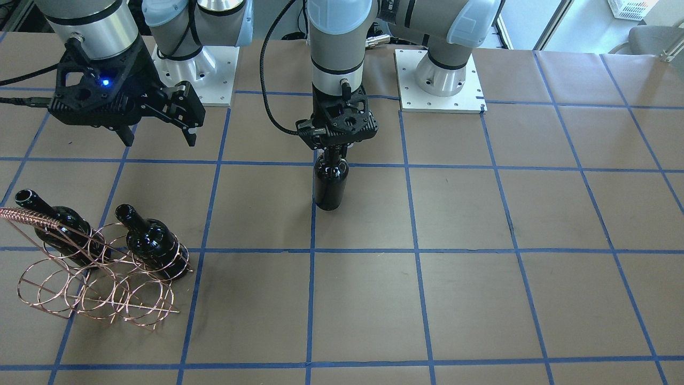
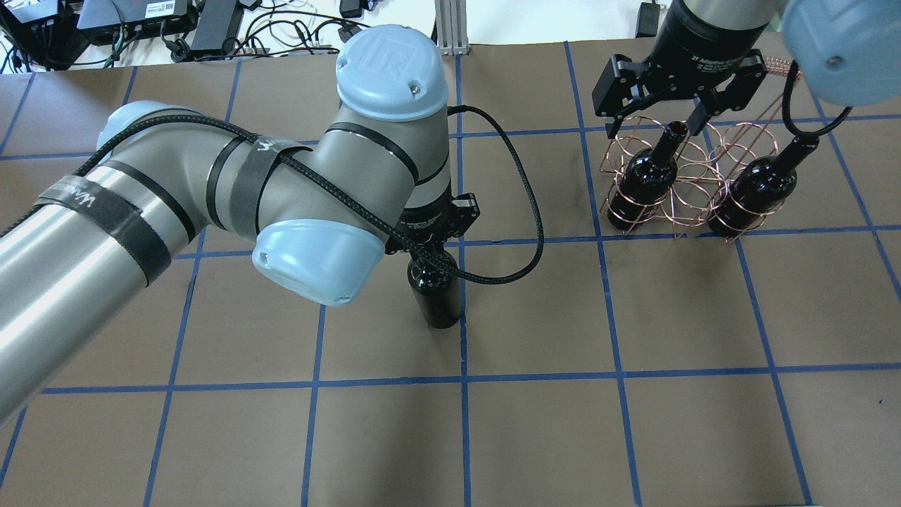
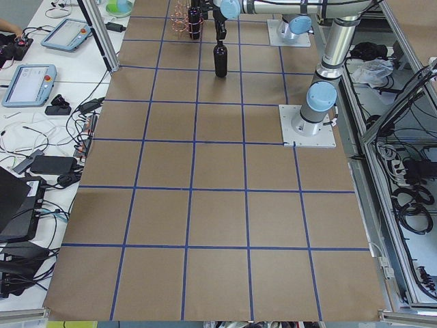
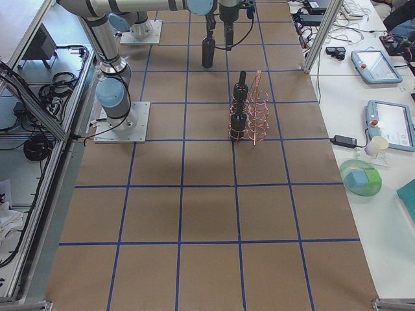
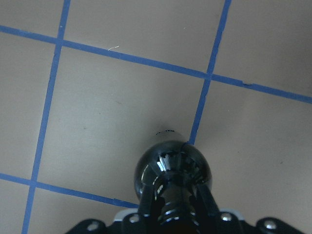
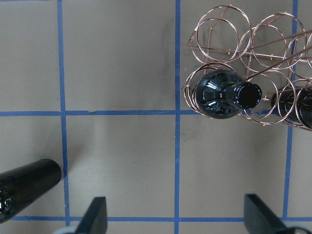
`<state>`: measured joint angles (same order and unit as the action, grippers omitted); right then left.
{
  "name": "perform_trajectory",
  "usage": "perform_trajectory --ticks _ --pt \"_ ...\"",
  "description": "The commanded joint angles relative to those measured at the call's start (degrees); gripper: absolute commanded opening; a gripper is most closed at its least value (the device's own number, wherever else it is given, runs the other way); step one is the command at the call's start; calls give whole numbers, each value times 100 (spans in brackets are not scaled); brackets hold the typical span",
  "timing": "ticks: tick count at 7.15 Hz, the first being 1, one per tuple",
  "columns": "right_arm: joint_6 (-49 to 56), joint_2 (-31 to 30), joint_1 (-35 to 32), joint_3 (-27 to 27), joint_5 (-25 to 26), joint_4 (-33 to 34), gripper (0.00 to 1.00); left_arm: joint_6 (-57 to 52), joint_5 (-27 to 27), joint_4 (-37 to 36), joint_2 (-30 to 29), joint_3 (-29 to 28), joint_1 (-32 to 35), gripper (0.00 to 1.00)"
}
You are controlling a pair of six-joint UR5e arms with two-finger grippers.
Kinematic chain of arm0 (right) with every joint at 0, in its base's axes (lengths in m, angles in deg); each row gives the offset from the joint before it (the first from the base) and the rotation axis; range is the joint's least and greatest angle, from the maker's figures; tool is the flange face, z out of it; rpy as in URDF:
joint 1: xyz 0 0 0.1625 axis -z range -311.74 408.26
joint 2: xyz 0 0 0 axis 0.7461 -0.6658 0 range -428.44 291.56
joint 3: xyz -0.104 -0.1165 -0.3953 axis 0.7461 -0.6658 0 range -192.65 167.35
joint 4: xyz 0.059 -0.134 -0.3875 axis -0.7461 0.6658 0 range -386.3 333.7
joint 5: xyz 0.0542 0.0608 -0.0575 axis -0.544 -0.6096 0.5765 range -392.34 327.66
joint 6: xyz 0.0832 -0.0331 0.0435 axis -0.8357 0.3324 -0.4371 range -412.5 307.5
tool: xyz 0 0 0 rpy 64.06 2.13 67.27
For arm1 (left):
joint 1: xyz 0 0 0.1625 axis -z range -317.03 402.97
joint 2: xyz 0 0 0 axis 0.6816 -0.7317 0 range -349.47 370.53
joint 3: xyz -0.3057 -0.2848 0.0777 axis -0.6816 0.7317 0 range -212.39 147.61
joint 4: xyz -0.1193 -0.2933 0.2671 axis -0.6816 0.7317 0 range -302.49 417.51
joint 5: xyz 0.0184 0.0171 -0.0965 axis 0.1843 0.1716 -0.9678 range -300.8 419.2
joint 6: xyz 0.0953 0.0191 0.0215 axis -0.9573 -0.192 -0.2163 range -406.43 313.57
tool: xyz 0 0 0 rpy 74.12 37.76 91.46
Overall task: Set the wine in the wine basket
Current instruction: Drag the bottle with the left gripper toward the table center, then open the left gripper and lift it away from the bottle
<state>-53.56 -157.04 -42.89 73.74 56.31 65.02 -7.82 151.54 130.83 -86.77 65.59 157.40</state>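
We see our left gripper [image 1: 332, 155] clenched on the neck of the wine bottle [image 1: 331, 184], held upright and well apart from the wine basket [image 1: 101, 278]. Our right gripper [image 1: 160, 140] hangs released, raised near that basket, where two other bottles [image 1: 152, 240] sit.

Wine bottle [image 1: 331, 184]: near-black glass, glossy and smooth, highlights mirrored on shoulder.
Other two bottles [image 1: 152, 243] [image 1: 56, 222]: same glossy dark glass.
Wine basket [image 1: 107, 299]: thin copper-coloured wire, bright metallic sheen; handle [image 1: 26, 216] formed of twisted wire, rougher look.
Table cover [image 1: 481, 299]: brown paper, matt, faint scuffs noted.
Grid lines [image 1: 417, 250]: blue tape, slight shine.
Left gripper [image 1: 333, 154], right gripper [image 1: 160, 141]: black plastic, matt.
Arm tube [image 2: 84, 267]: grey metal, satin finish.
Joint cap [image 2: 391, 63]: pale blue plastic, smooth, soft sheen.
Cable [image 2: 524, 211]: black braided sheath, woven texture.
Base plate [image 1: 438, 80]: pale metal, flat, matt.
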Motion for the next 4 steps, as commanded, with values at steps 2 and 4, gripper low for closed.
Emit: perform_trajectory --ticks 2,4 --pt "9 -9 0 0 -31 -9 100 120 65 -1 -16 45 27 0" --pt "-70 -17 0 0 -66 -18 100 129 4 -1 -25 45 27 0"
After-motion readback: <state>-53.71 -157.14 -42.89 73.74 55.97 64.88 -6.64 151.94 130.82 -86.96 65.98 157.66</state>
